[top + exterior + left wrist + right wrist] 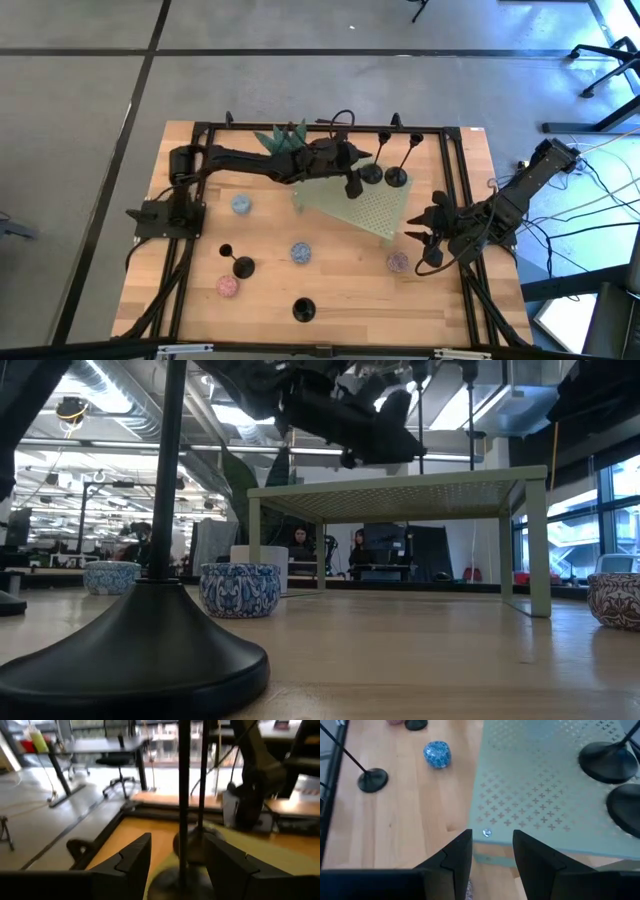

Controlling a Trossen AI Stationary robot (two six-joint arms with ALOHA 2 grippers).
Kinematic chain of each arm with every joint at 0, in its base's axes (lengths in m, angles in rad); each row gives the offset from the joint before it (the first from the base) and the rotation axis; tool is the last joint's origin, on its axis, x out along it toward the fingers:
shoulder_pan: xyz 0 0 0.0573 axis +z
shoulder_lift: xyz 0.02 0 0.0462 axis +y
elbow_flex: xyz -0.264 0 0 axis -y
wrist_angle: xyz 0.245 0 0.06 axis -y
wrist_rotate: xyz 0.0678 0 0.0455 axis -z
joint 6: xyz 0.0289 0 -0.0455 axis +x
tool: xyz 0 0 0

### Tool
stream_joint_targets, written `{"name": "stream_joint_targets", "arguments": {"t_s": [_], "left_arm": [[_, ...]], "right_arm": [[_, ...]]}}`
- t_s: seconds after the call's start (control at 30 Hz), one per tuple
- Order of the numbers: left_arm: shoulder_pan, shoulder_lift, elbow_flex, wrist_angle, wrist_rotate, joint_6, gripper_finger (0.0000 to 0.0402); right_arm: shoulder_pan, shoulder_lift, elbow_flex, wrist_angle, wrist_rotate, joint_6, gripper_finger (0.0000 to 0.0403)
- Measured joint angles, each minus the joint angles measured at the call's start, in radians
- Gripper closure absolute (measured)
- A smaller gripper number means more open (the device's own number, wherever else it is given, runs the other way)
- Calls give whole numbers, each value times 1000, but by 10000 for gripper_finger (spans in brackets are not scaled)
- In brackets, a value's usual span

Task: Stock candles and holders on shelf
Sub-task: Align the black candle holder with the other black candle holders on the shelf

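The pale green shelf (355,208) stands at mid-table. Two black holders (372,174) (397,178) stand upright on their disc bases at its far edge. My left gripper (362,168) is open above the shelf. Its fingers flank the nearer holder's stem (183,795) with a gap on each side. My right gripper (492,852) hovers open over the shelf's right near corner, with nothing between its fingers. Two more holders (243,267) (303,310) stand on the table. Two blue candles (240,205) (300,252) and two pink candles (227,287) (398,262) rest on the wood.
A green plant-like decoration (285,138) sits behind the left arm at the table's far edge. A black frame (455,160) borders the tabletop. In the low view, one holder base (130,650) stands very close to the camera. Bare wood lies between the candles and the shelf.
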Motion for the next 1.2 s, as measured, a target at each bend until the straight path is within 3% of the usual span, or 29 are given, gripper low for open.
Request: {"name": "stream_joint_targets", "arguments": {"t_s": [0.27, 0.47, 0.67, 0.77, 0.93, 1.07, 1.2], "left_arm": [[-54, -173, 0, -329, -21, 76, 228], [-126, -382, 0, -595, -1, 53, 229], [-220, -597, 0, -830, -2, 35, 229], [-283, -679, -6, -919, -2, 25, 229], [-391, -779, -90, -985, -2, 11, 229], [-479, -816, -211, -915, 15, -3, 229], [-547, -815, -333, -784, 17, -8, 229]], "right_arm": [[0, 2, 0, 35, 67, 0, 257], [0, 2, 0, 74, 287, -1, 257], [-42, 6, 0, 172, 410, 22, 257], [-87, 12, 0, 264, 371, -25, 256], [-114, 88, 0, 567, 163, -394, 256], [-117, 178, 0, 863, 3, -671, 256], [-117, 227, 1, 980, -102, -750, 256]]}}
